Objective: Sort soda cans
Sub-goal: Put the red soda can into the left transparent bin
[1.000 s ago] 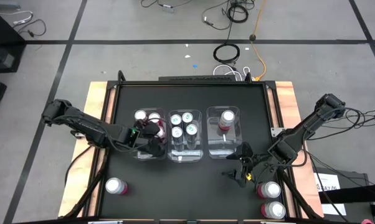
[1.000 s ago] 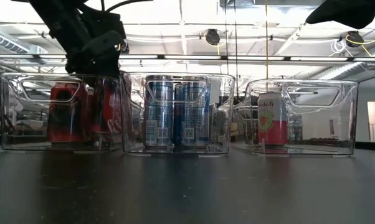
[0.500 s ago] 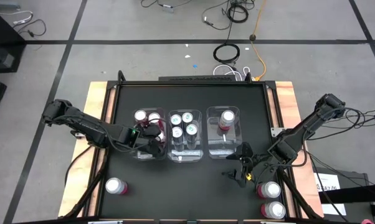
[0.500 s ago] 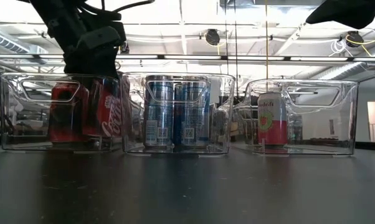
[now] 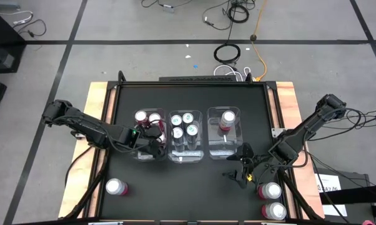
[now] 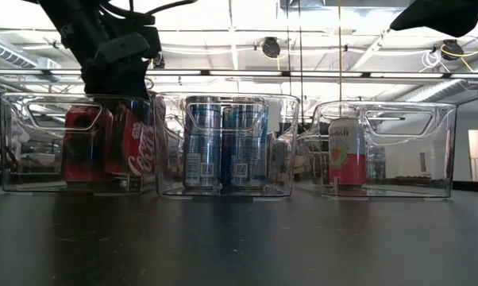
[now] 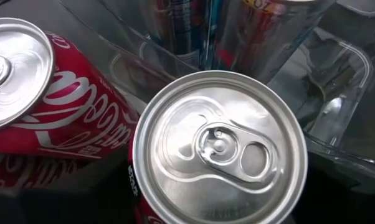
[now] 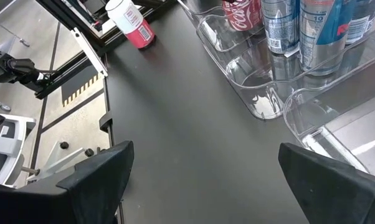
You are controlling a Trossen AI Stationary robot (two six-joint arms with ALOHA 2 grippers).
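Note:
Three clear bins stand in a row mid-table. The left bin [image 5: 138, 156] holds red soda cans [image 6: 82, 147], the middle bin [image 5: 185, 158] several blue cans [image 6: 223, 143], and the right bin [image 5: 224, 149] one pink can [image 6: 346, 151]. My left gripper [image 5: 152, 139] reaches down into the left bin's near end and is shut on a red can [image 6: 136, 147]. Over the near right of the table my right gripper [image 5: 241, 167] hangs open, with nothing between its fingers. My left gripper pinches the red can just under its silver top [image 7: 218, 146], one dark finger [image 7: 106, 190] on either side of the upper wall. The fingers slant down from the table's left. The can stands about upright inside the left bin; whether its base rests on the bin floor, I cannot tell.
One loose pink can [image 5: 115, 187] stands near the table's near left corner, and two more [image 5: 270, 190] [image 5: 275, 210] stand at the near right, close behind my right gripper. Bare black tabletop [image 5: 188, 187] lies between the bins and the near edge.
My left gripper has turned a little at the wrist without leaving its place. The red can in it has turned with it inside the left bin, so that its white lettering now faces the near side.

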